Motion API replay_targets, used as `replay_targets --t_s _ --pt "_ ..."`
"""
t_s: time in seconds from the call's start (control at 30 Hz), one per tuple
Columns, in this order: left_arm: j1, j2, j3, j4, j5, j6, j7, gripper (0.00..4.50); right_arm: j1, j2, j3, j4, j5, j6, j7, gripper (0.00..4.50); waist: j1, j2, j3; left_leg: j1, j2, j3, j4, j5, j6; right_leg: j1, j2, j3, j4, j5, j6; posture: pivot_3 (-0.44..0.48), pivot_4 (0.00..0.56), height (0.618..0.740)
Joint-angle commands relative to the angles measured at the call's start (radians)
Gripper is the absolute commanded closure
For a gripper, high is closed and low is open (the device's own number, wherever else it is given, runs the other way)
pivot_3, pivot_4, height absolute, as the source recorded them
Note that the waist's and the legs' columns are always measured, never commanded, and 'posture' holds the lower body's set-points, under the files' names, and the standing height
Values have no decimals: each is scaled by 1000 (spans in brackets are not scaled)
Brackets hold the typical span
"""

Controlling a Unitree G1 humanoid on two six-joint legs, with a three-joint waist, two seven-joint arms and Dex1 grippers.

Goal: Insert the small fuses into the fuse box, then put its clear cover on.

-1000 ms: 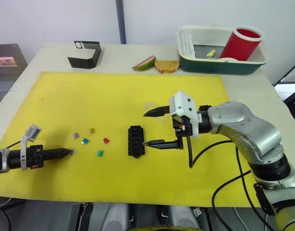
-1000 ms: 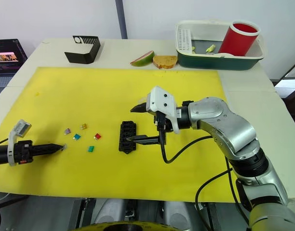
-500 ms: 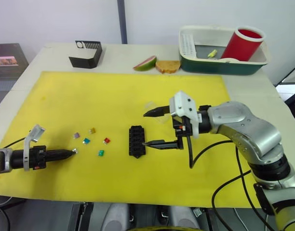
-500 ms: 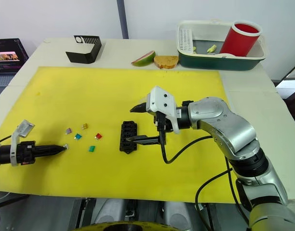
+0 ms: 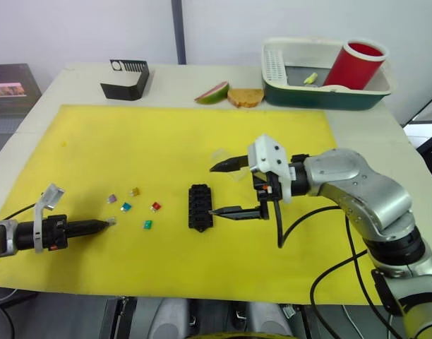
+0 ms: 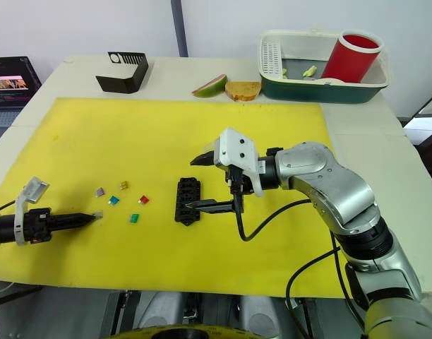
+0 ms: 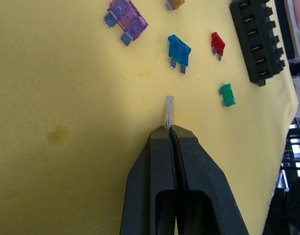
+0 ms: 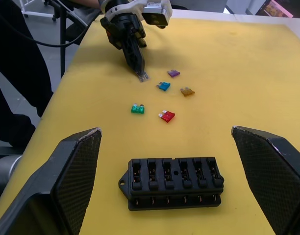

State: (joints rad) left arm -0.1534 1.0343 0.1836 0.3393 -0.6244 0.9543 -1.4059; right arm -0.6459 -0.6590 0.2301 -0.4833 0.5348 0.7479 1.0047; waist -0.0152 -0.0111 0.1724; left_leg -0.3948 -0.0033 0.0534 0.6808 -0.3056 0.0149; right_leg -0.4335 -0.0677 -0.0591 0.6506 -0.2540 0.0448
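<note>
The black fuse box (image 5: 200,206) lies flat in the middle of the yellow mat (image 5: 166,134). My right gripper (image 5: 216,189) is open just to the box's right, its fingers spread wide and touching nothing. Loose fuses lie left of the box: purple (image 5: 111,199), amber (image 5: 134,191), blue (image 5: 126,207), red (image 5: 155,207) and green (image 5: 147,224). My left gripper (image 5: 105,224) rests low at the mat's left, shut on a small grey fuse (image 7: 169,110) that sticks out of its tips. A faint transparent piece, possibly the clear cover (image 5: 219,152), lies beyond the right gripper.
A black slotted stand (image 5: 126,78) sits at the back left of the table. A fruit slice (image 5: 212,92) and a piece of bread (image 5: 244,97) lie behind the mat. A green-and-white basin (image 5: 309,95) holding a red cup (image 5: 352,63) stands at the back right.
My left gripper has edged slightly right, toward the loose fuses, and closed on the grey fuse. The right arm and the fuse box have stayed still.
</note>
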Motion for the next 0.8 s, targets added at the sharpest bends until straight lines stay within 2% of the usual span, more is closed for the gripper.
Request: replay_targets --t_s 0.03,0.23,0.4,0.8 --pt "18 9 20 -11 1 -8 4 4470 -12 5 -3 -17 1 -21 5 0 0 0 0 0 0 0 0 0 0 0 0 0 0 0 0 0 150 740" --pt "37 22 33 6 -11 18 -3 4470 -10 6 -2 -17 -3 -24 6 0 -3 0 0 0 0 0 0 0 0 0 0 0 0 0 0 0 150 740" --pt "112 12 37 -35 2 -12 4 4470 -8 10 0 -22 -2 -21 1 0 -6 0 0 0 0 0 -1 0 0 0 0 0 0 0 0 0 150 740" --pt "79 11 37 39 11 -53 14 4470 -4 17 7 -21 -13 -28 -3 0 -6 0 0 0 0 0 -1 0 0 -1 0 0 0 -1 -2 0 150 740"
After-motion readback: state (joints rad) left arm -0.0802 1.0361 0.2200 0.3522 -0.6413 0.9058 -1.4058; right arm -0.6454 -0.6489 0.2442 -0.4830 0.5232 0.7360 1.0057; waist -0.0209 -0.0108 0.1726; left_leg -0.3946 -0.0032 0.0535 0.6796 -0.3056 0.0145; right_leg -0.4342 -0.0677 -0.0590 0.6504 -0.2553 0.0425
